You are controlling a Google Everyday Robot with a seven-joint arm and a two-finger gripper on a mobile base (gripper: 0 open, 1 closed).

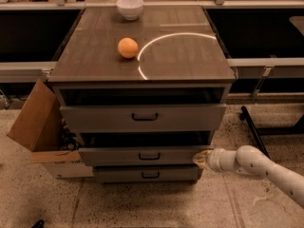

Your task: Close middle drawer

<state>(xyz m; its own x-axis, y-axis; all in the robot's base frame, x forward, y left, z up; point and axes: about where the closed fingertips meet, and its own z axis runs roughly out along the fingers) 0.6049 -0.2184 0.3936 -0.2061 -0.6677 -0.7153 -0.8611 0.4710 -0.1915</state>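
Note:
The middle drawer (pixel 142 155) is a low grey front with a small dark pull handle, second of three in the cabinet. It stands out a little, with a dark gap above it. My gripper (pixel 199 159), at the end of a white arm coming from the lower right, touches the right end of this drawer's front. The top drawer (pixel 142 117) above it is also pulled out a little. The lowest drawer (pixel 147 174) sits below, slightly narrower.
An orange (pixel 128 47) and a white bowl (pixel 129 7) sit on the cabinet top (pixel 190 56). An open cardboard box (pixel 38 127) stands on the floor left of the cabinet. A dark stand leg (pixel 254 127) lies on the floor to the right.

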